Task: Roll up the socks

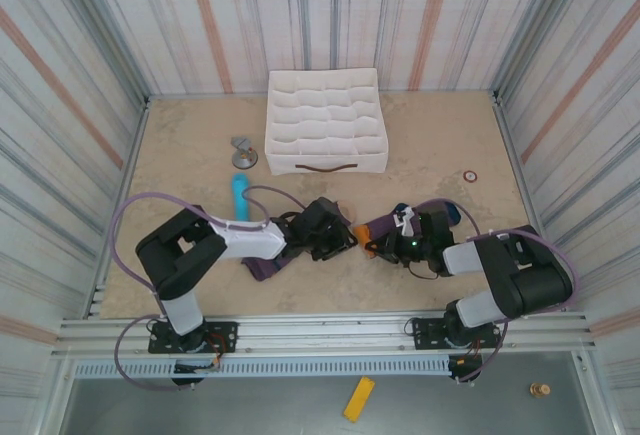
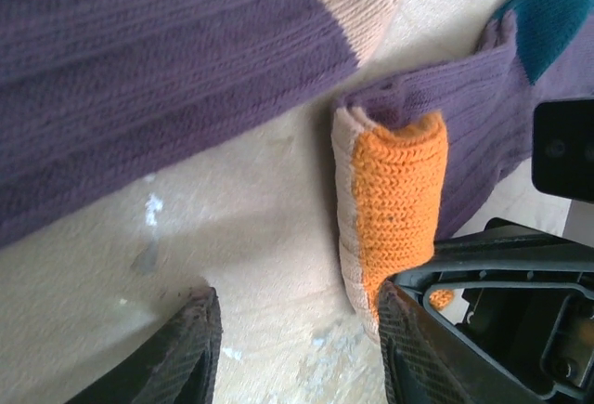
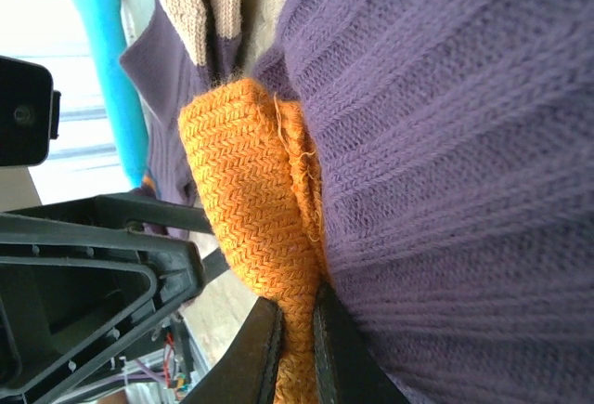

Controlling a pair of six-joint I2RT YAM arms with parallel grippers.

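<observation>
Right pincer: You see the right pincer [image 3: 297, 320] clenched on the orange cuff [image 3: 246, 181] of the orange-cuffed sock [image 3: 445, 144], both fingers pinching the knit at its lower end.
Left pincer: Your left pincer [image 2: 295, 339] stands released, with bare table [image 2: 232, 237] between its fingers and nothing in its grasp.
Cuff and left pincer: The folded cuff lies on the table just beside the finger [image 2: 418, 348] at that picture's right. You cannot tell whether they touch.
Tan-toed sock: The tan-toed sock [image 2: 139, 79] stretches across the table beyond the open fingers, apart from them.
From above: The left pincer [image 1: 340, 237] and right pincer [image 1: 385, 240] face each other mid-table, with the orange-cuffed sock [image 1: 380, 225] at the right one. The tan-toed sock [image 1: 262, 267] trails under the left arm. A white divided box [image 1: 325, 162] sits well apart at the far side.
Left wrist view adds: A teal toe [image 2: 557, 23] on the purple knit past the cuff.
Right wrist view adds: A blue tube [image 3: 102, 70] beyond the cuff, and the grip itself close up.
</observation>
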